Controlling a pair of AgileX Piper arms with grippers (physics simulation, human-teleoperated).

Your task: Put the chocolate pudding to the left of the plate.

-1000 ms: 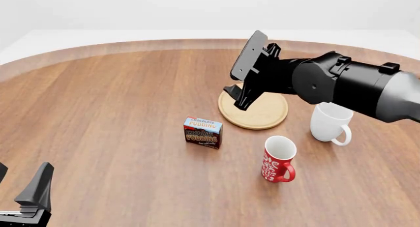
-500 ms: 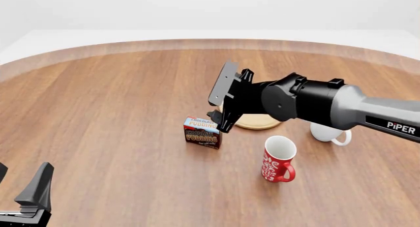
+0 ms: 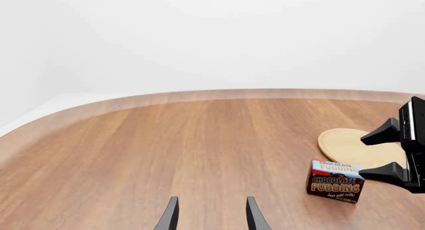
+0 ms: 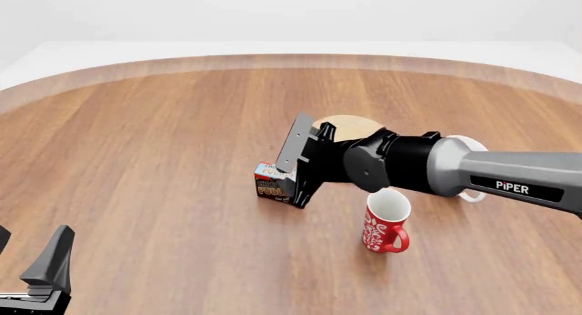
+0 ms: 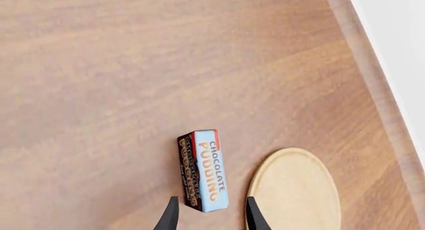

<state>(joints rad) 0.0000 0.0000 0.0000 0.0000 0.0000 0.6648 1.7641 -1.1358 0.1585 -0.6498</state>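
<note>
From the left wrist view, the chocolate pudding stands upright on the bench, just beside the plate on the near side of it. The right gripper comes in from the edge with its fingers spread, one above the carton's level and one close to its end. The left gripper shows two fingers apart with nothing between them, well away from the action.

Front view now: the right gripper hangs right over the chocolate pudding, its body covering half the carton. The plate peeks out behind the arm, the red mug sits just under the forearm, and the white mug is mostly hidden. That is the first risk: the forearm passes close over the red mug, so a low sweep could knock it. The left gripper waits parked in the near corner.

Right wrist view: the open fingers straddle the end of the chocolate pudding, the plate just beside. The carton looks slightly off-centre between them, though the angle makes that hard to judge. If they close skewed, one finger may touch first and twist or tip the box, or pinch only a corner so it slips out on lifting. Coming down too far could shove it against the plate's rim.
</note>
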